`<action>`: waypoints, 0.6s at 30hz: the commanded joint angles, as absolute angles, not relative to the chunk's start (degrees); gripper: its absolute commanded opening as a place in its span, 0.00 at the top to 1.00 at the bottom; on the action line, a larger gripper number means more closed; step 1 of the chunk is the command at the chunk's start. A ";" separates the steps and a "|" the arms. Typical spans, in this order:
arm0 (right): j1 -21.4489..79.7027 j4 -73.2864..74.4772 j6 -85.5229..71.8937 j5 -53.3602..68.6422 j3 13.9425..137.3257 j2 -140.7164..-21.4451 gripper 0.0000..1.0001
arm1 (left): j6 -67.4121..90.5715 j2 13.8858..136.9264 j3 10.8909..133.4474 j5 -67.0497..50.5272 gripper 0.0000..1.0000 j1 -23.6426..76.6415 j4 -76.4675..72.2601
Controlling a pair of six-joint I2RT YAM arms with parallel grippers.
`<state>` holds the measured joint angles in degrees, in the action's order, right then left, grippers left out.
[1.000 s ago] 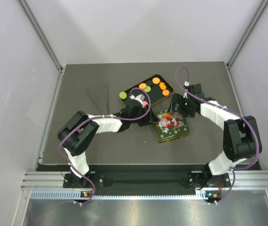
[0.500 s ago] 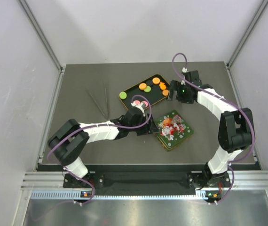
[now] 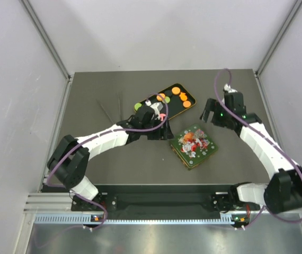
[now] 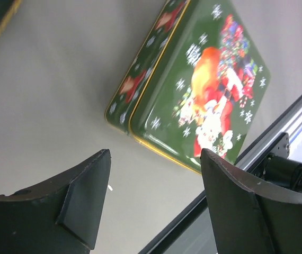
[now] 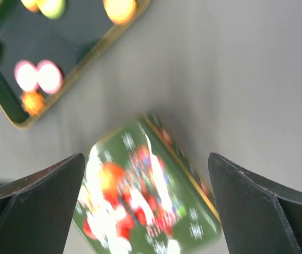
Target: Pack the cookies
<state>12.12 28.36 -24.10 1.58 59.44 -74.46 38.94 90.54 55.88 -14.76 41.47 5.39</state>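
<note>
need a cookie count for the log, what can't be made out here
Top view: the left arm covers part of the tray, perhaps hiding cookies.
Every view: the lid hides what the tin holds.
Right wrist view: motion blur smears the tin.
Top view: thin sticks, too small to identify.

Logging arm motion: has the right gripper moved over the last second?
Yes. The right gripper has pulled rightward off the green tin, toward the table's right edge.

Top external camera high at the near side, looking down on the whole table [image 3: 140, 164], both wrist cameras close above it, facing the green Christmas tin [image 4: 193, 95], shared by all three views
</note>
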 commanded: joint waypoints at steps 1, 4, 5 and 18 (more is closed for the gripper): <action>11.69 29.53 -26.98 1.67 51.87 -67.95 0.00 | 32.09 92.98 62.21 -18.98 0.26 40.26 8.87; 11.60 30.67 -27.59 1.58 46.16 -62.06 0.00 | 29.19 96.14 65.11 -22.76 0.26 39.03 9.66; 11.60 30.67 -27.86 1.67 44.92 -59.27 0.00 | 28.66 97.63 65.65 -23.63 0.26 38.85 9.67; 11.51 27.78 -33.30 9.22 32.52 -52.12 0.00 | 24.78 104.68 68.82 -28.48 0.27 38.50 10.11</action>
